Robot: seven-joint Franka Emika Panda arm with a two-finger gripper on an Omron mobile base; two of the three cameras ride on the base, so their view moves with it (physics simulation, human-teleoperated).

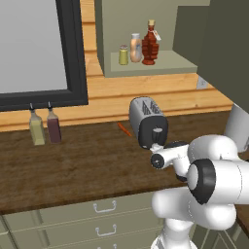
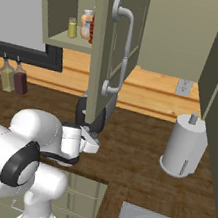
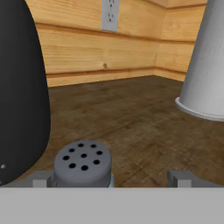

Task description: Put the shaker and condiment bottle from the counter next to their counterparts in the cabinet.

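Already the condiment bottle [image 1: 150, 44] stands on the cabinet [image 1: 160, 65] shelf near its front edge, just beside the orange bottle [image 1: 135, 47] and yellow-green shaker [image 1: 123, 55]. From the right base, the cabinet [image 2: 98, 53] door hides most of the toaster [image 2: 82, 109] on the counter [image 2: 133, 156]. Close up, the gripper [image 3: 111, 178] is spread wide, the shaker [image 3: 82, 164] cap between its fingertips [image 3: 42, 178], nearer the left one.

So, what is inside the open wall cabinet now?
On the cabinet shelf stand a yellow-green shaker, a pale orange bottle and the red condiment bottle. Behind them the plain back wall is visible.
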